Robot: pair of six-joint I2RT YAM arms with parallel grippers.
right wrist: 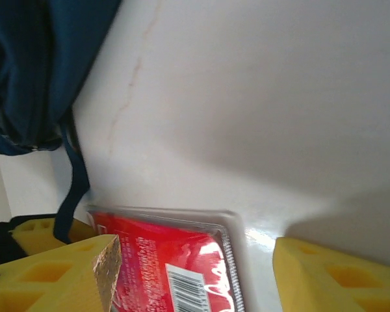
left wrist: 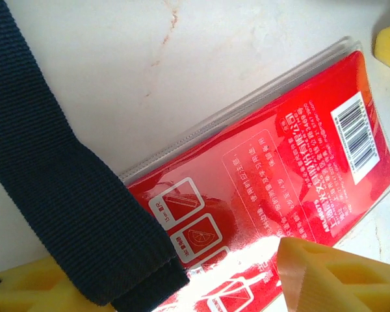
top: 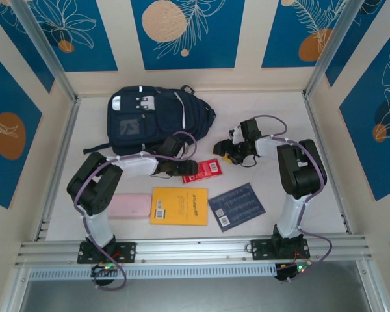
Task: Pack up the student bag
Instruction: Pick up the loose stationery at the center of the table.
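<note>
Strap point(left wrist: 71, 195) of student bag point(top: 149, 114) lies across red packet point(left wrist: 279, 175) near yellow book point(top: 179, 206).

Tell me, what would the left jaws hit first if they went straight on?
Probably the red packet, flat on the table just ahead. A dark strap lies across it by one jaw and might be brushed too; depth is unclear.

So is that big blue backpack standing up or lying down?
Lying down. The student bag rests flat on the table, its front pockets facing up toward the overhead camera.
</note>
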